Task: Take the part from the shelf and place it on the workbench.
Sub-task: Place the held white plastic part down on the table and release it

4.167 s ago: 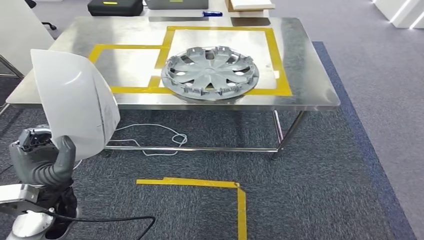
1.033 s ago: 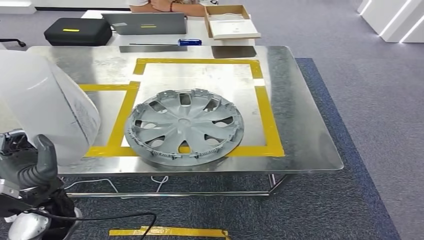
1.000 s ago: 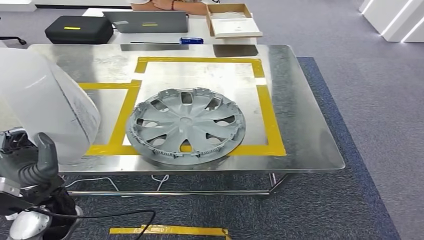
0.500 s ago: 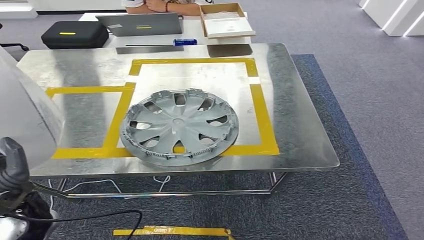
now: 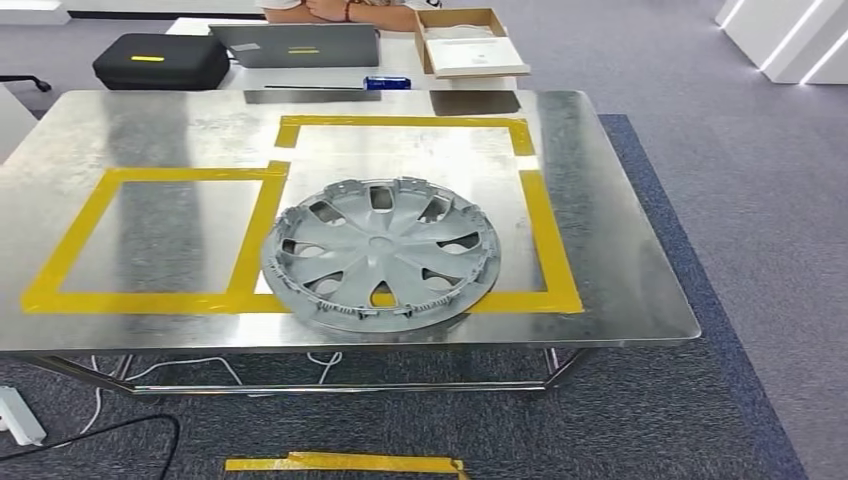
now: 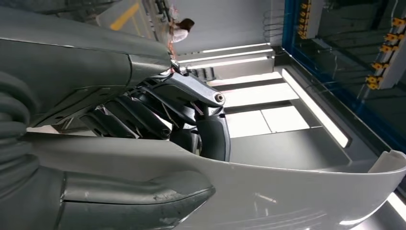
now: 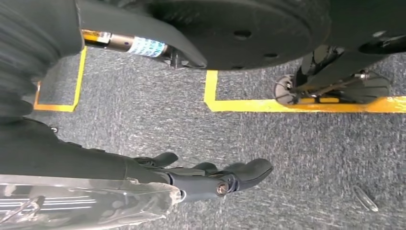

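Note:
The part is a white curved panel (image 6: 287, 191). My left hand (image 6: 158, 124) grips it, with the thick thumb (image 6: 139, 196) on one face and the dark fingers (image 6: 143, 115) on the other. In the head view the steel workbench (image 5: 620, 260) stands in front of me, marked with yellow tape. A grey wheel cover (image 5: 380, 255) lies in the larger taped square, and the smaller taped rectangle (image 5: 150, 235) to its left is bare. My right hand (image 7: 210, 177) hangs over the grey carpet with its fingers stretched out and nothing in them.
Behind the bench stands a second table with a black case (image 5: 160, 60), a laptop (image 5: 295, 43), a cardboard box (image 5: 470, 40) and a person's folded arms (image 5: 340, 10). Cables (image 5: 200, 365) and a power strip (image 5: 18, 415) lie under the bench. Yellow tape (image 5: 340, 462) marks the floor.
The view has closed in on the bench and shifted. The white panel and my left hand, low on the left before, have slid out of the head view to the left.

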You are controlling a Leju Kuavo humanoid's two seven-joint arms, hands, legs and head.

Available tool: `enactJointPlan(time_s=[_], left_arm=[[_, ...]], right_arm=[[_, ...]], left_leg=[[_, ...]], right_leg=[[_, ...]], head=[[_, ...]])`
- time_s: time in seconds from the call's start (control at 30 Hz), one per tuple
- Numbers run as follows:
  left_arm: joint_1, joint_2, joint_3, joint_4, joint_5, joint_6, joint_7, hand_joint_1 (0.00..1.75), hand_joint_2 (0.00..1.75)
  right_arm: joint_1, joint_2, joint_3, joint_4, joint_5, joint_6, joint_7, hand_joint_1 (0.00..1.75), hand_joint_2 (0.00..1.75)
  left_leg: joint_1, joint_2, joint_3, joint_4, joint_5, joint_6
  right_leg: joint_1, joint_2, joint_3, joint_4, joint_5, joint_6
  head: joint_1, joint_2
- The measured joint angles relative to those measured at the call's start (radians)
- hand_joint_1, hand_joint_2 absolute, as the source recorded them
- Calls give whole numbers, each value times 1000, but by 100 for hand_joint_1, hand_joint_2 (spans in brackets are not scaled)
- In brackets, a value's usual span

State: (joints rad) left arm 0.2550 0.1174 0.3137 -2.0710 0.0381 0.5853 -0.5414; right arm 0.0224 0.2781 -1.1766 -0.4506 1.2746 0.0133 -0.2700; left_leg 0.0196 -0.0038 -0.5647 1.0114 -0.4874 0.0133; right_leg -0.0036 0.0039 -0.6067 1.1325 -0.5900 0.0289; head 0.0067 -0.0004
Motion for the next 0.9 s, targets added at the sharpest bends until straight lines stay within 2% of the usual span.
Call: enactJointPlan(time_s=[0.07,0.1,0.13,0.17,0.23,0.27,0.3,0.37,0.43,0.5,0.57,0.6,0.63,0.67,0.73,0.77,0.83,0.9], left_arm=[[5,-2,11,-1,0,0,0,175,175],[7,-4,16,-2,0,0,0,175,175],[8,-5,20,-2,0,0,0,175,175],[8,-6,24,-2,0,-1,0,175,175],[9,-8,29,-3,1,-1,0,175,175],[10,-10,32,-4,1,-1,0,175,175],[10,-11,36,-4,3,0,1,175,175],[12,-12,51,-4,11,-2,6,175,175],[12,-11,72,-4,29,-13,16,175,175],[5,-8,96,0,51,-33,28,175,175],[-4,-5,117,7,63,-49,35,175,175],[-6,-5,125,11,65,-53,36,175,175],[-8,-4,131,15,66,-55,37,175,175],[-11,-3,136,17,67,-56,37,175,175],[-18,-1,146,22,68,-60,39,175,175],[-23,0,149,24,70,-67,43,175,175],[-33,1,151,30,74,-82,53,175,175],[-37,1,151,33,76,-89,59,175,175]], right_arm=[[0,0,-2,-2,0,0,0,0,175],[0,0,-3,-3,0,0,0,0,175],[1,0,-4,-3,0,0,0,0,175],[1,0,-5,-4,0,0,0,0,175],[1,0,-6,-7,0,1,0,0,175],[0,0,-6,-9,1,1,0,0,175],[0,0,-6,-10,2,1,-1,0,175],[1,2,-8,-13,4,3,-1,0,175],[2,4,-10,-14,6,4,-1,0,175],[2,5,-11,-15,8,5,-2,0,175],[2,5,-12,-15,9,5,-2,0,175],[2,5,-12,-15,9,5,-2,0,175],[2,5,-13,-15,10,6,-2,0,175],[2,5,-14,-15,10,6,-2,0,175],[2,5,-15,-15,12,7,-3,0,175],[2,4,-16,-15,14,6,-4,0,175],[1,4,-16,-15,18,3,-6,0,175],[1,3,-16,-14,20,1,-7,0,175]], left_leg=[[-3,0,-1,0,0,3],[-5,1,0,1,-1,3],[-6,0,0,1,-1,3],[-8,0,2,1,-1,3],[-12,-2,3,2,-2,1],[-13,-2,3,3,-3,-1],[-14,-2,2,3,-3,-6],[-13,-2,1,2,-1,-17],[-11,-1,-3,17,-14,-28],[-8,0,-38,95,-67,-38],[-5,0,-94,219,-126,-47],[-3,0,-112,259,-136,-50],[-2,0,-114,264,-124,-51],[0,0,-97,231,-95,-53],[3,0,-36,107,-29,-54],[3,0,-11,54,-12,-51],[1,-1,6,13,-11,-41],[0,-1,4,12,-11,-35]], right_leg=[[0,0,-65,136,-55,1],[0,0,-83,170,-60,-1],[1,0,-81,164,-44,-4],[2,0,-60,119,-13,-9],[5,0,10,-25,51,-23],[7,-1,39,-80,68,-27],[9,0,56,-113,74,-29],[11,1,63,-125,75,-30],[7,1,66,-134,82,-38],[2,-2,69,-140,87,-45],[2,-4,67,-140,87,-47],[2,-5,67,-140,87,-47],[2,-5,67,-139,87,-47],[2,-5,68,-138,86,-46],[3,-4,69,-133,83,-41],[6,-4,67,-129,80,-36],[10,-4,61,-123,77,-27],[11,-4,59,-123,78,-25]], head=[[1,0],[1,0],[1,0],[1,0],[1,0],[0,0],[0,0],[0,0],[-3,0],[-8,0],[-11,0],[-11,0],[-11,0],[-11,0],[-11,0],[-11,0],[-11,0],[-10,0]])
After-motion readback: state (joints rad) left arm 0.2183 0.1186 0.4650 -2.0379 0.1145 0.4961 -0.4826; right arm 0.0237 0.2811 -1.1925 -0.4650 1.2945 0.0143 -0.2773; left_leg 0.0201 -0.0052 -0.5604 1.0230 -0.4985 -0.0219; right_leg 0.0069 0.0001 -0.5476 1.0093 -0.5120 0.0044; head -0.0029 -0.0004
